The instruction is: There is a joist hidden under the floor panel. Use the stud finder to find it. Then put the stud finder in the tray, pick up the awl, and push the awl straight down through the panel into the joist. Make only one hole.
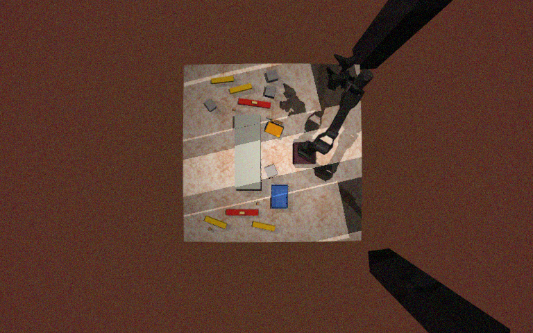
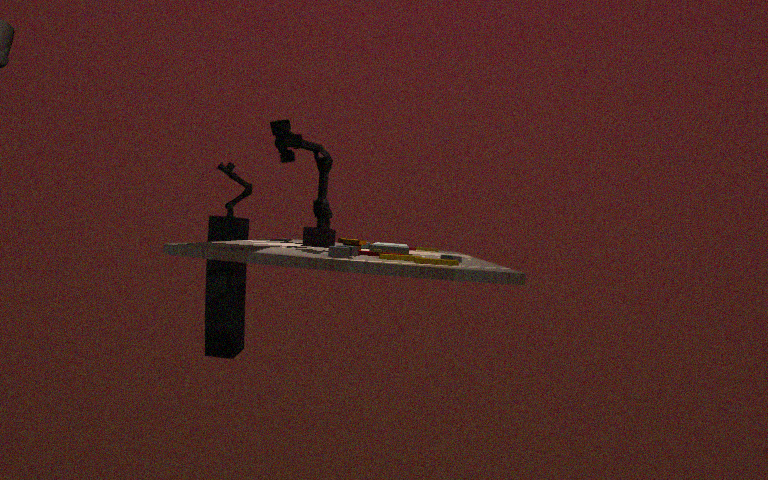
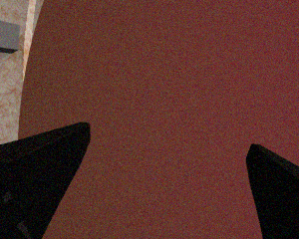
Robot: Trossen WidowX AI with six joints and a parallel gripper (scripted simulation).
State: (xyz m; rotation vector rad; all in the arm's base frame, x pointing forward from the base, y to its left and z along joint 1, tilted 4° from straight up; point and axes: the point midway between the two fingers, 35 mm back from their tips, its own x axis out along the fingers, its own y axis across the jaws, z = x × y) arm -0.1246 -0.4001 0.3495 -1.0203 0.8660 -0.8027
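- Top view, 12 o'clock at the upper edge: I judge the orange block (image 1: 274, 129) (image 2: 350, 241) to be the stud finder; it rests on the tabletop (image 1: 220, 173) (image 2: 483, 274) (image 3: 5, 95), at about 10 o'clock from the arm's base (image 1: 303, 161) (image 2: 318, 236).
- Claw (image 1: 336, 70) (image 2: 281, 142) (image 3: 171, 142): raised at 1 o'clock from the base, fingers wide apart, nothing between them.
- Pale floor panel (image 1: 243, 161) (image 2: 389, 247): at 9 o'clock from the base, close to the stud finder; the joist is hidden. I see no hole, though a small one may escape this view.
- Blue tray (image 1: 279, 196): at 7 o'clock from the base, stud finder not in it.
- Thin strip (image 1: 275, 121) at the stud finder's 12 o'clock: possibly the awl; I cannot confirm it.
- Step in hand, as I judge: fetching the stud finder, with scanning to follow.
- Next move: I should swing the claw counter-clockwise towards 10 o'clock, align the fingers across the block, descend and close, sparing the strip beside it.
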